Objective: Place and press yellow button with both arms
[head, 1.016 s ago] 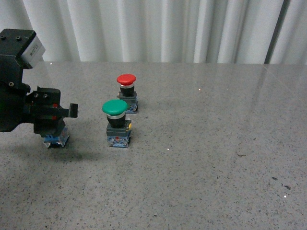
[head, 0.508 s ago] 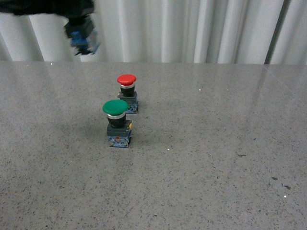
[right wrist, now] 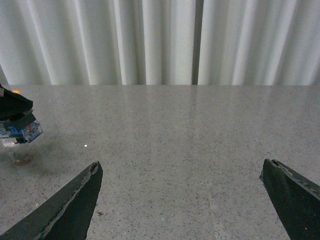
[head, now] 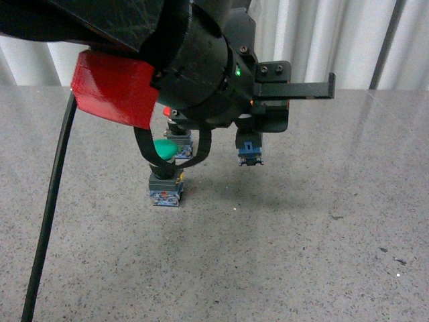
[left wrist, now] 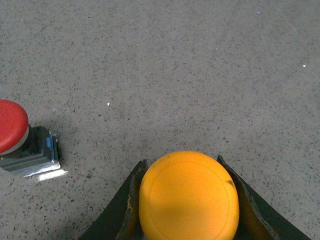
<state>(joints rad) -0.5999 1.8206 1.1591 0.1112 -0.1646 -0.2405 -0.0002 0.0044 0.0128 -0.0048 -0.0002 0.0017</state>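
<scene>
1. The left gripper (left wrist: 181, 167) grips the yellow button (left wrist: 189, 197) by its sides, up in the air over the table (head: 301, 255)
2. The red button (left wrist: 11, 125) and the green button (head: 163, 149) stand on the table near it
3. The right gripper (right wrist: 181, 164) is spread wide with nothing in it

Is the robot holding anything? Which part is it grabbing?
Yes. The left gripper holds the yellow button, pinched on both sides up by its cap. The right gripper is open and empty.

We count three buttons: one yellow button (left wrist: 188, 195), one green button (head: 165, 149), one red button (left wrist: 11, 125).
</scene>
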